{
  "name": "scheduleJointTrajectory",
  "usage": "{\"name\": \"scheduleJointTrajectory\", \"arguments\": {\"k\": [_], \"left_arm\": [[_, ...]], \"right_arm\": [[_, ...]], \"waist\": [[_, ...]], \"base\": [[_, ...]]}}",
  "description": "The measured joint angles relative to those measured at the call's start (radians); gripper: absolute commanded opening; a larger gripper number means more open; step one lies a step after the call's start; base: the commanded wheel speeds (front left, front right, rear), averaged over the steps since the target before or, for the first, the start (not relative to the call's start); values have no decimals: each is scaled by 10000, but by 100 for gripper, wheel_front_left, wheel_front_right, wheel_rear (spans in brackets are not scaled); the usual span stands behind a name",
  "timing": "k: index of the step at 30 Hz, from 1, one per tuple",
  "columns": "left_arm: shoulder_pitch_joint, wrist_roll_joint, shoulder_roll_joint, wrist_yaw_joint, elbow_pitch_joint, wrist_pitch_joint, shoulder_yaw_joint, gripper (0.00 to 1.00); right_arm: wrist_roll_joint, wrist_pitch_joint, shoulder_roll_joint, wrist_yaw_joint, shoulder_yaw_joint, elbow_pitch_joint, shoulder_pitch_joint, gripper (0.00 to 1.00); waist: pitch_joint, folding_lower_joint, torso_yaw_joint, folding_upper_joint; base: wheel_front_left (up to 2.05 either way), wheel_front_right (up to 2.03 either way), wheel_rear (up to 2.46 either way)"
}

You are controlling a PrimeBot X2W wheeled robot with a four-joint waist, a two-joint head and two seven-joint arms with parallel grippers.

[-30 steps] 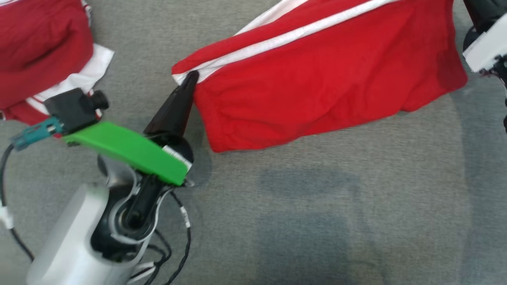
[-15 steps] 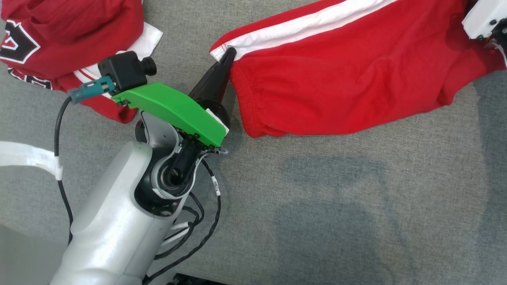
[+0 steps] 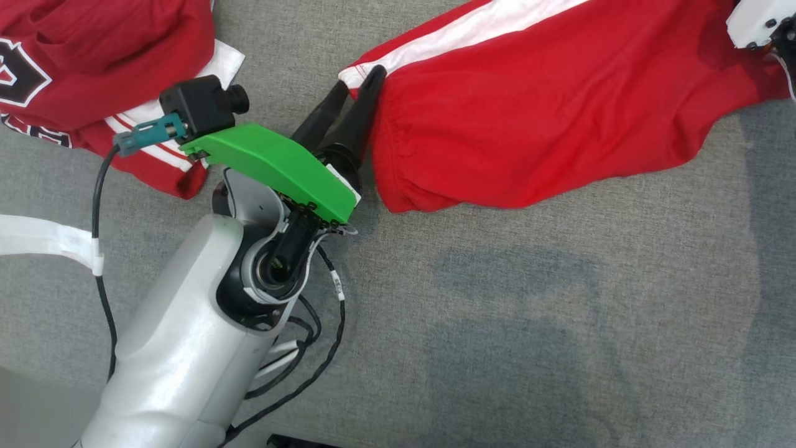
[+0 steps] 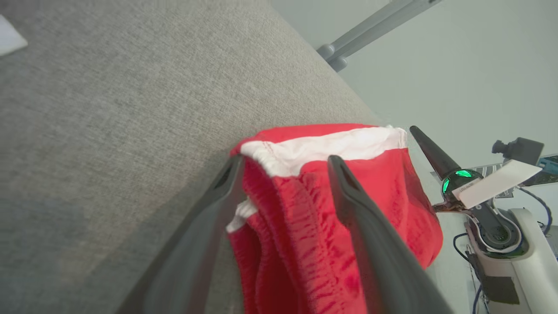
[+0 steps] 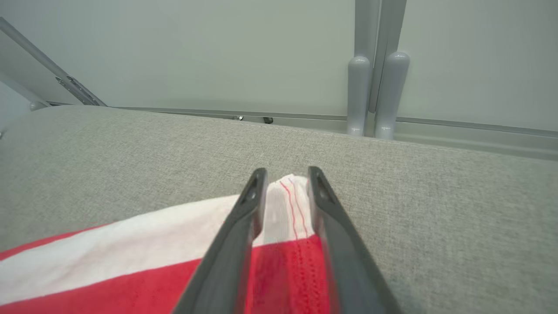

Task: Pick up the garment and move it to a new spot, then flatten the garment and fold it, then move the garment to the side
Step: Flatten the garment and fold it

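My left gripper stands spread wide astride one end of the red garment stretched along the far side of the grey surface, my right gripper barely parted around its white hem, grip unclear.

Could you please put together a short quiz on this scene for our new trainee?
1. True or false: the left gripper's jaws stand open at one end of the red garment.
2. What sits between the right gripper's jaws? A: the garment's white band. B: a black cable. C: a green cover.
3. What lies at the head view's upper left?

Key
1: true.
2: A.
3: a second red garment with white trim.
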Motion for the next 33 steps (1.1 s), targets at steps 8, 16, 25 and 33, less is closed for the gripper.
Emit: {"name": "scheduleJointTrajectory", "arguments": {"k": [8, 16, 25, 33], "left_arm": [[116, 813, 663, 35, -257, -529, -84, 100], [1026, 2955, 2017, 320, -1154, -1887, -594, 100], [2297, 4027, 2048, 297, -426, -3689, -353, 100], [3402, 5007, 1875, -282, 81, -3818, 211, 100]], "right_arm": [[453, -84, -100, 0, 205, -198, 3, 100], [1221, 2088, -863, -2, 203, -888, 810, 100], [920, 4211, -570, -6, -316, -1233, 1656, 0], [2410, 4132, 453, -2, -1243, -1586, 3026, 0]], "waist": [[-290, 0, -249, 0], [-640, 0, -486, 0], [-572, 0, 188, 0], [-1322, 0, 261, 0]], "base": [[0, 0, 0], [0, 0, 0], [0, 0, 0], [0, 0, 0]]}}
